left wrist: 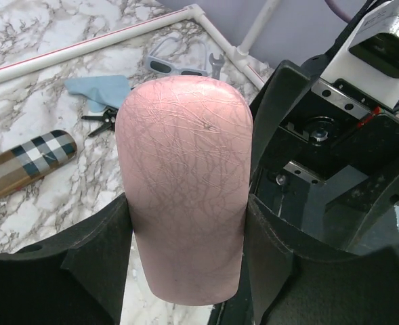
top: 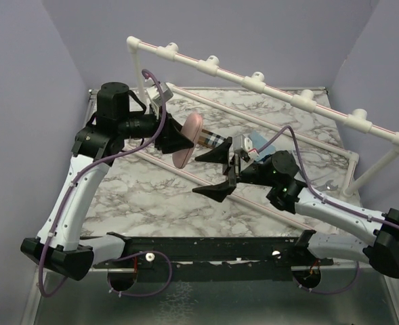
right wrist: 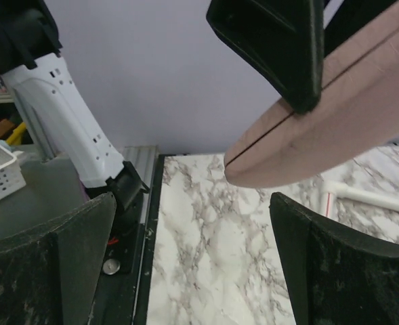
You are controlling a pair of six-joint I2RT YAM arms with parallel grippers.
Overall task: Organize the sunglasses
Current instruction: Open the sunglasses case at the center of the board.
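High rear overview, wrist cameras close, apparently sharing pink case (left wrist: pixel 185 189)

Soft even light is given from above; faint shadows are cast on the marble table (top: pixel 152 196). Wrist views' lower edges are rendered dark, blurred.

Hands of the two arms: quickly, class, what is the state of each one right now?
Left hand: closed on the pink case.
Right hand: open, holding nothing.
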